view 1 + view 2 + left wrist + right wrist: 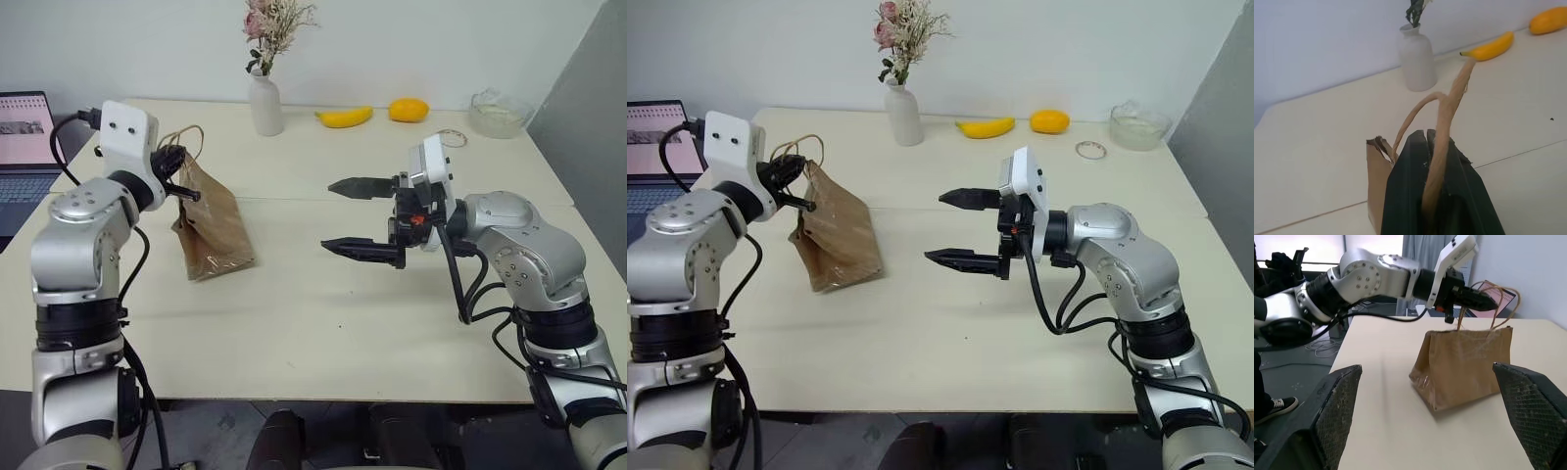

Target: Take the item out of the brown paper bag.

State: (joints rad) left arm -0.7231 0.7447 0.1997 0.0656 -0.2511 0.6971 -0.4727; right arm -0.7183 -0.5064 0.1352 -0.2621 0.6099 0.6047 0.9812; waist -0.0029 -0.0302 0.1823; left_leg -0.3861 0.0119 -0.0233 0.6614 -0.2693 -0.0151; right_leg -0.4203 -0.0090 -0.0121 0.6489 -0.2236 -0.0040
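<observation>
Table (323,323): pale, wide, seam running across the middle.

Laptop (24,147) at the far left edge, screen lit.

Brown paper bag (211,225) on the table's left half, crinkled, base on the surface, top leaning toward the left arm. Thin cord handles (1442,127) loop up from its mouth. Bag mouth is pinched narrow; the item can't be seen in any view, so I can't tell where it sits.

Left end effector (179,176): fingers pressed together, pinching a cord handle above the bag's top edge; the left wrist view has the cord running straight up between the black fingers (1410,196).

Right end effector (348,215): fingers spread wide, pointing across the table at the bag, well apart from it, above the table. In the right wrist view the bag sits between its two fingertips, farther off.

Back edge of the table, all well clear of the bag:
- white vase (265,103) with dried flowers
- clear glass bowl (500,113) at the far right
- banana (345,117)
- orange-yellow fruit (409,109) just right of the banana
- small ring-shaped thing (1090,150) near the bowl
</observation>
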